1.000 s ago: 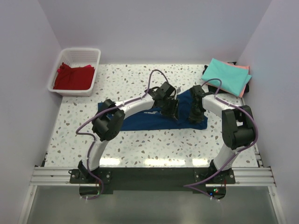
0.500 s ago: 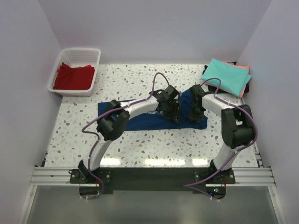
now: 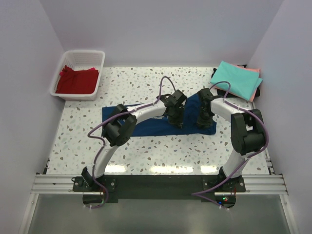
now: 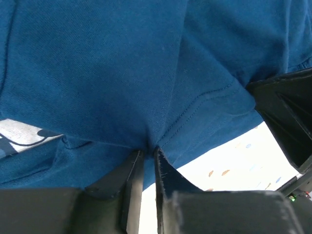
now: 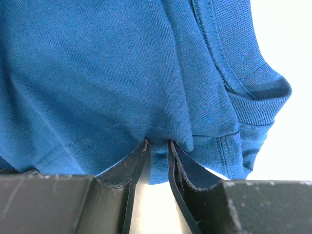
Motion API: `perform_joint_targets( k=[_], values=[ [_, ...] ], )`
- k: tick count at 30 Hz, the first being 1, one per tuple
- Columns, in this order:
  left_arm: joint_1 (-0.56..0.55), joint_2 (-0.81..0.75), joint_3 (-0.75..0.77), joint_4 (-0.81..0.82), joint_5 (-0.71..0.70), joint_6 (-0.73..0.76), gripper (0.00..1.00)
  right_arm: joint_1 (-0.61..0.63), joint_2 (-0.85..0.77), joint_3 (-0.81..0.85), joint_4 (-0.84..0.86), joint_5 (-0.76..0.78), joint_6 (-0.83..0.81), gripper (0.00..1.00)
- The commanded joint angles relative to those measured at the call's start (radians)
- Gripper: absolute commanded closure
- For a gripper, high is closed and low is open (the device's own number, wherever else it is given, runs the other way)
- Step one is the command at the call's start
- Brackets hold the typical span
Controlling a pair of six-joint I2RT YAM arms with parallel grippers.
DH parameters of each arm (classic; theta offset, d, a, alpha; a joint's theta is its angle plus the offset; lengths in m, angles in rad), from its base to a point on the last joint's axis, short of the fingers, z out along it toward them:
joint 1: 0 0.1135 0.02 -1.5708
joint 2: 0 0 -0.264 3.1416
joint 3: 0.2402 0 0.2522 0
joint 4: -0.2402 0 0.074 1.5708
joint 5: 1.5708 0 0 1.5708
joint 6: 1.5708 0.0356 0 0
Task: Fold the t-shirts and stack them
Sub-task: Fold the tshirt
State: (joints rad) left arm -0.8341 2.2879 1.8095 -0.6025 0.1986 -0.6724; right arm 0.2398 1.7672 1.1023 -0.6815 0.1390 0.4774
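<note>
**Q:** Log entry, far left first. What is there?
**A:** A white basket (image 3: 100, 73) at the far-left corner of the surface (image 3: 146, 83), with a red t-shirt (image 3: 75, 80) lying inside it.

**Q:** Centre?
**A:** The navy t-shirt (image 3: 141, 126) lies across the middle, its long side running left to right. Both my arms reach over its right half.

**Q:** State of the left fingers?
**A:** My left fingers (image 3: 176, 118) are closed to a thin slit, with a fold of navy cloth pinched in it. A stitched hem runs just beside the tips.

**Q:** And the right?
**A:** My right fingers (image 3: 204, 120) are near the left pair but apart from it. They are almost closed too, not yet gripping the navy cloth at a hemmed edge. A ribbed band sits just to their right.

**Q:** Far right?
**A:** A folded teal t-shirt (image 3: 236, 80) at the far-right corner, resting on a salmon-pink t-shirt (image 3: 252, 70) whose edge shows along the right side. Both are well apart from the navy one.
</note>
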Motion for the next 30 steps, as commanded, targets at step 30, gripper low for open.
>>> perform_joint_targets(
  k=[30],
  values=[
    [-0.005, -0.122, -0.047, -0.112, -0.186, 0.004, 0.90, -0.004, -0.182, -0.096, -0.081, 0.197, 0.073, 1.00]
  ],
)
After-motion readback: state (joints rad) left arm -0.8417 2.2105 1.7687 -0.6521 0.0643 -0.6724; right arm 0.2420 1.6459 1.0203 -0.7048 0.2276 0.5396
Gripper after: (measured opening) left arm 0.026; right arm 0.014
